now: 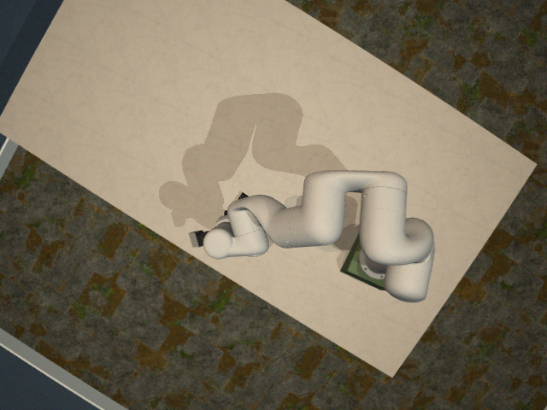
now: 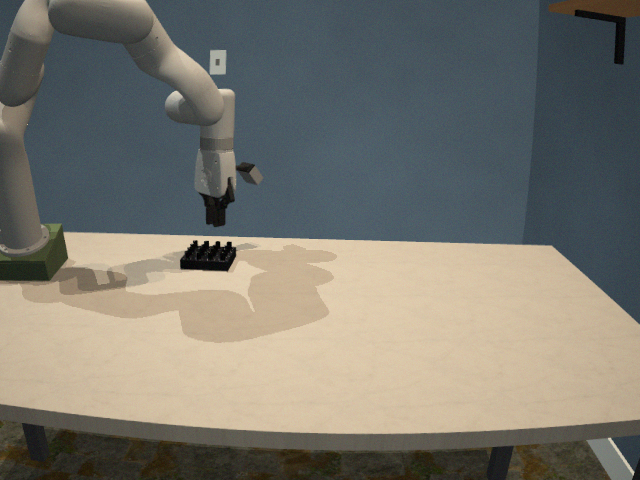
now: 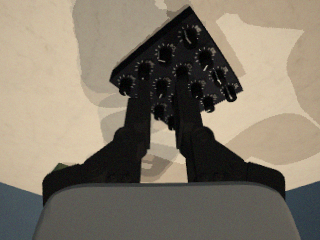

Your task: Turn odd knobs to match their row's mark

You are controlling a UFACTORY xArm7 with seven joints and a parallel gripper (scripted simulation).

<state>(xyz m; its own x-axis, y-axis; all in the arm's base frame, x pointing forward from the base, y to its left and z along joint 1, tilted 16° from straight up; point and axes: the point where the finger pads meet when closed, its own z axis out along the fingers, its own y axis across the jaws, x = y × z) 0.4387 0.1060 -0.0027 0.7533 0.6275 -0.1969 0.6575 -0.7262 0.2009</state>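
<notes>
The black knob box (image 2: 206, 265) (image 3: 150, 47) stands on the table with its knobs upward. In the top view only a dark corner of it shows past the arm. In the wrist view it lies turned, one corner toward the top. White lines show on some knobs, such as the top knob (image 3: 189, 36) and a knob (image 3: 164, 53) left of it; the names are too small to read. My gripper (image 2: 215, 225) (image 3: 162, 94) is slightly open and empty, fingertips above the box. The fingers hide some knobs in the wrist view. The socket cannot be made out.
The pale table (image 1: 154, 57) (image 2: 387, 330) carries the arm's green base (image 1: 362, 275) (image 2: 25, 268). The near table edge in the top view runs close to the wrist. Arm shadows fall across the table and around the box. A blue wall (image 2: 387, 129) stands behind.
</notes>
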